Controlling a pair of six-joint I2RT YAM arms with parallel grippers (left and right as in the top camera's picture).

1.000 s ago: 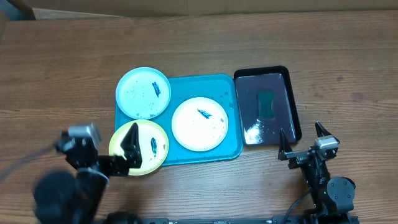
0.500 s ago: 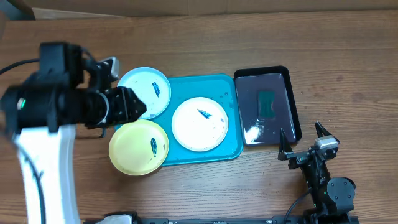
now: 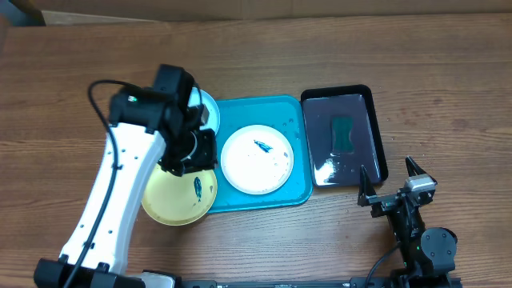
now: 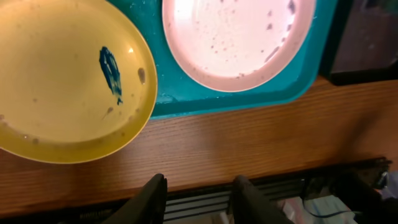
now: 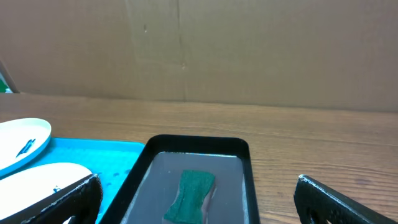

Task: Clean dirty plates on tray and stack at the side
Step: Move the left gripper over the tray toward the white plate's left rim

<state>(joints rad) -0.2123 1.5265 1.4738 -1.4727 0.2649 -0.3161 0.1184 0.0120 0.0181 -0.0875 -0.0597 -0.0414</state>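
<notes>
Three smeared plates lie on the turquoise tray [image 3: 298, 190]. The white plate [image 3: 258, 158] sits in its middle. Overhanging the tray's front left corner is the yellow plate [image 3: 178, 200], which carries a dark blue streak. The pale blue plate [image 3: 210, 112] at the back left is mostly hidden under my left arm. My left gripper [image 3: 192, 154] hovers above the gap between the yellow and white plates. In the left wrist view its fingers [image 4: 155, 193] stand partly apart with nothing between them, over the table's front edge, the yellow plate [image 4: 62, 74] and white plate [image 4: 239, 40] ahead. My right gripper [image 3: 386, 170] is open and empty at the front right.
A black tray [image 3: 376, 128] holding water and a green sponge [image 3: 344, 132] stands right of the turquoise tray. In the right wrist view the sponge [image 5: 193, 190] lies ahead between the open fingers. A cardboard wall backs the table.
My left arm has swung from the table's front left down and across, now over the plates, and its jaws have narrowed. The right arm has not moved.
</notes>
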